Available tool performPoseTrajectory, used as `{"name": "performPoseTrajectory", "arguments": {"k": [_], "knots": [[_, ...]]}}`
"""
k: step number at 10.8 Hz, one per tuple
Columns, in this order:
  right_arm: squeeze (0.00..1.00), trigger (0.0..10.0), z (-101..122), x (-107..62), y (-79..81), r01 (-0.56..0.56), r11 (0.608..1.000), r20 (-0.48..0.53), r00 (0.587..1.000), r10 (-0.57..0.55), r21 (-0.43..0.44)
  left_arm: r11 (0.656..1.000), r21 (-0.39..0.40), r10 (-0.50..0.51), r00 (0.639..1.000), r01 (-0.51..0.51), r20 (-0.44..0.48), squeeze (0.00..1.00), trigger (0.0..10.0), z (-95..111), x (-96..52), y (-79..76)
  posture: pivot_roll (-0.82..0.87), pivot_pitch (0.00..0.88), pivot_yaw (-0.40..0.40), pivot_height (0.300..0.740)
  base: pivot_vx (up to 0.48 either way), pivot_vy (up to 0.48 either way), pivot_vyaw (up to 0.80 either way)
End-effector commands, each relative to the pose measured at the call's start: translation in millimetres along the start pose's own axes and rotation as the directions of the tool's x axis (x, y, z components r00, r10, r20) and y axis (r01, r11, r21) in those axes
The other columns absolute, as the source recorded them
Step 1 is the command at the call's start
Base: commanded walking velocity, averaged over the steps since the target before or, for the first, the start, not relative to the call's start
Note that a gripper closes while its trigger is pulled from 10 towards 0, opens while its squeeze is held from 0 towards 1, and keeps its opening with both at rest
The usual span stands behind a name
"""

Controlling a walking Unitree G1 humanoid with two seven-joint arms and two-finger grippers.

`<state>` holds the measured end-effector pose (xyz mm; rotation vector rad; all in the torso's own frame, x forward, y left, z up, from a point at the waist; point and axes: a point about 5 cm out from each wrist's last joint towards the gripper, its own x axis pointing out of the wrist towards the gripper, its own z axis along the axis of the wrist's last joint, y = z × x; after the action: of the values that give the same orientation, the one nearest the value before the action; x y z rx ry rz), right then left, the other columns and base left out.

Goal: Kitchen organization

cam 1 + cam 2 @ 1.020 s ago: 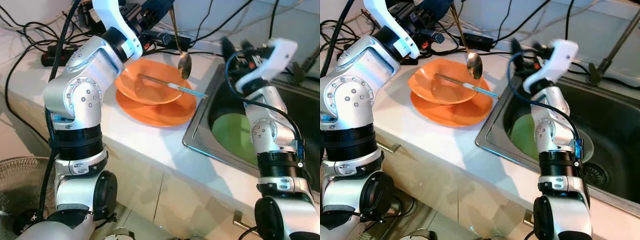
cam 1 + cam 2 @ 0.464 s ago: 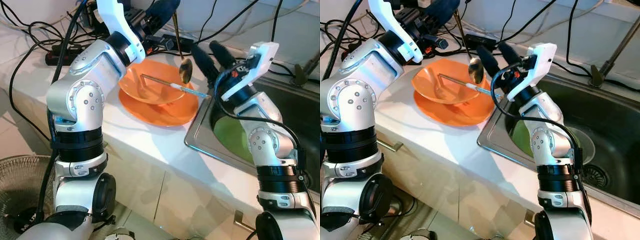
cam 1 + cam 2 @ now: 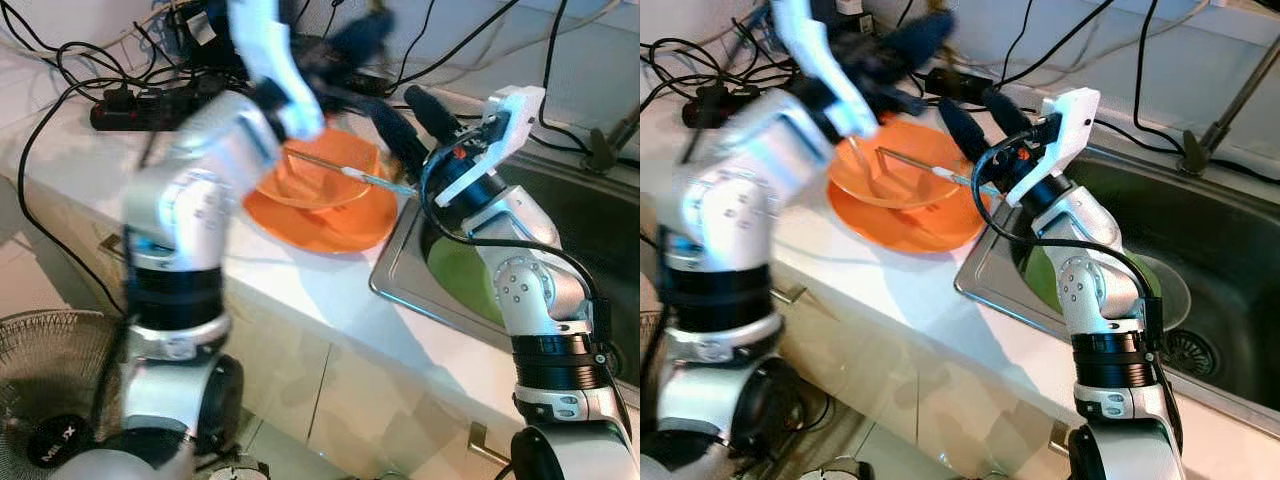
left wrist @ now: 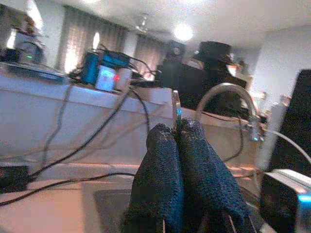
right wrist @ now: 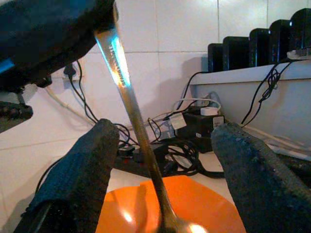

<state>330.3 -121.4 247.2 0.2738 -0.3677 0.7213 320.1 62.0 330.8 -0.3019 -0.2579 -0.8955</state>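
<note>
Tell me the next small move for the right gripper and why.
Probably close the right gripper on the spoon. Its fingers stand open on either side of the handle, which hangs between them above the orange bowl, while the left gripper pinches the handle's end. A handover looks set up.

place: home kitchen
evidence: steel sink (image 3: 1200, 250) in white counter (image 3: 890, 275), faucet (image 3: 1230, 95), tiled wall (image 5: 184, 29), cabinet fronts below (image 3: 300, 380), orange dishes (image 3: 905, 215)
</note>
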Motion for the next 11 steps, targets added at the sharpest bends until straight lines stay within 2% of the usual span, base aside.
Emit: {"name": "performPoseTrajectory", "arguments": {"k": [1, 5, 6, 7, 8, 11], "knots": [[0.0, 10.0, 1.3, -2.2, 0.8, -0.008, 1.0, 0.001, 1.0, 0.008, 0.004, 0.999, -0.004, -0.032, 0.999, 0.032, -0.004, 0.0, 10.0, -0.9, 1.8, -7.8, 0.08, 0.026, -0.066, 0.74, 0.0, 0.0, 0.0], [0.0, 10.0, -0.1, -2.8, -3.9, 0.035, 0.999, -0.006, 0.999, -0.035, -0.006, 0.999, -0.005, -0.049, 0.999, 0.049, -0.016, 0.0, 10.0, -4.8, 4.7, -9.2, 0.08, 0.034, -0.063, 0.74, 0.0, 0.0, 0.0], [0.0, 9.5, -1.6, -3.0, -5.5, 0.048, 0.999, -0.012, 0.999, -0.048, -0.009, 0.999, -0.003, -0.05, 0.999, 0.05, -0.016, 0.0, 10.0, -4.2, 4.7, -9.3, 0.08, 0.035, -0.063, 0.74, 0.0, 0.0, 0.0], [0.0, 1.5, -2.5, -3.5, -7.1, 0.063, 0.998, -0.014, 0.998, -0.063, -0.008, 0.998, 0.0, -0.055, 0.998, 0.055, -0.013, 0.0, 10.0, -2.5, 4.5, -12.2, 0.08, 0.035, -0.063, 0.74, 0.0, 0.0, 0.0], [0.0, 0.0, -2.8, -3.6, -7.3, 0.064, 0.998, -0.015, 0.998, -0.064, -0.008, 0.998, 0.0, -0.058, 0.998, 0.058, -0.015, 0.0, 10.0, -3.8, 5.4, -13.5, 0.08, 0.035, -0.063, 0.74, 0.0, 0.0, 0.0], [0.0, 0.0, -3.4, -3.8, -7.3, 0.066, 0.998, -0.019, 0.998, -0.066, -0.01, 0.999, -0.003, -0.054, 0.998, 0.054, -0.017, 0.0, 10.0, -5.7, 8.1, -12.0, 0.08, 0.038, -0.062, 0.74, 0.0, 0.0, 0.0]]}}
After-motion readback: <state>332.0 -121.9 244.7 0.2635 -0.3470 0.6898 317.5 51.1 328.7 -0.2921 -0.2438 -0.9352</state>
